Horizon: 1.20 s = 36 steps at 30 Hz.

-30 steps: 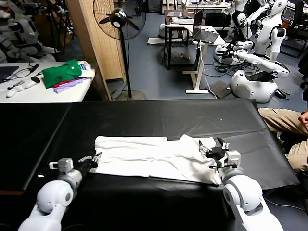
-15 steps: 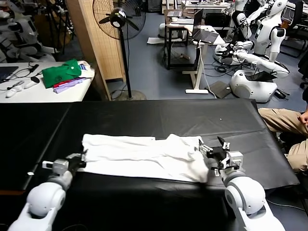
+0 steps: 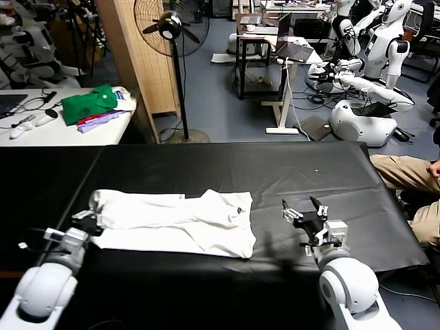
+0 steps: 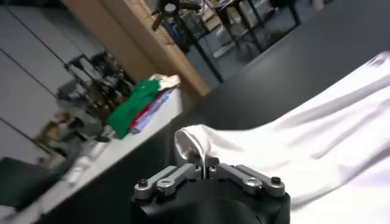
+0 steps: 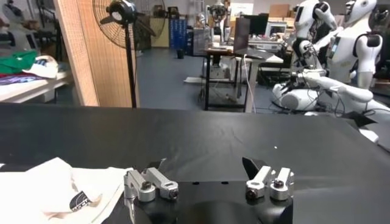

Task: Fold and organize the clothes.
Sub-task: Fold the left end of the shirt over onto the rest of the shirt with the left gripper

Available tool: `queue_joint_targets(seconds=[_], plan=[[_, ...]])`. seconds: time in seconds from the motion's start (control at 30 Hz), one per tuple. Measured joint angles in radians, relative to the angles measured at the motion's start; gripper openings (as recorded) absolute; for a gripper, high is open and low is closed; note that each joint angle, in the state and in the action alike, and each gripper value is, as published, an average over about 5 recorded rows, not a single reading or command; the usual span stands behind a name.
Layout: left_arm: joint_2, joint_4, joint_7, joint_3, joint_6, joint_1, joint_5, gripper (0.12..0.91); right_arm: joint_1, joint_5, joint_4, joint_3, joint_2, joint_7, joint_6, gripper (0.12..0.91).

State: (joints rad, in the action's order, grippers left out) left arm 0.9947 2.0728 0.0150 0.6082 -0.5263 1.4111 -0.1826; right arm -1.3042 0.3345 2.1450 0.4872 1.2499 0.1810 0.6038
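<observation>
Shirt (image 3: 175, 221) lies in the lower-left centre of the head view, a long flat band across the black table (image 3: 309, 175), partly folded: body doubled lengthwise, right end rumpled into a loose flap with a small dark logo patch showing. Left gripper (image 3: 84, 221) sits at the shirt's left end, lower left of frame, fingers clenched on a bunched edge of the fabric; left wrist view confirms a fold of white cloth (image 4: 198, 143) pinched right above the jaws. My read: it holds that end to lift it and fold it rightward over the shirt. Right gripper (image 3: 306, 218) hovers at lower right, well apart from the shirt's right end, jaws spread and empty; the right wrist view shows nothing between the fingers (image 5: 149, 182), only tabletop. Probably waiting while the left arm folds. Fabric looks like soft thin cotton, limp, creasing easily; table cover is matte black and smooth, so cloth should slide without snagging.
</observation>
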Motion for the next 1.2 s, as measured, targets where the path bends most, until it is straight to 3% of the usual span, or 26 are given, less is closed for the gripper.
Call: queue_joint_targets(seconds=[0.2,0.5,0.67,0.97,1.07,1.2], plan=[[0.120,0.029,0.052,-0.193,-0.033,-0.071,-0.172,0.146,-0.026,-0.010,0.010,0.024,0.009,-0.002,0.000,0.798],[0.297,-0.041,0.054,-0.418,-0.024,-0.199,-0.236,0.146,-0.047,-0.016,0.014,0.049,-0.004,-0.007,0.001,0.798],[0.348,-0.075,0.055,-0.472,-0.020,-0.228,-0.227,0.146,-0.042,-0.022,0.005,0.041,-0.001,-0.008,0.002,0.798],[0.394,-0.091,0.057,-0.492,-0.013,-0.232,-0.209,0.148,-0.020,-0.032,-0.013,0.016,0.000,-0.025,-0.002,0.798],[0.412,-0.099,0.051,-0.497,-0.002,-0.234,-0.209,0.214,-0.011,-0.025,-0.013,0.018,-0.010,-0.027,-0.004,0.798],[0.440,-0.099,0.035,-0.508,0.005,-0.234,-0.218,0.429,0.005,-0.012,-0.016,0.017,-0.028,-0.024,-0.004,0.798]])
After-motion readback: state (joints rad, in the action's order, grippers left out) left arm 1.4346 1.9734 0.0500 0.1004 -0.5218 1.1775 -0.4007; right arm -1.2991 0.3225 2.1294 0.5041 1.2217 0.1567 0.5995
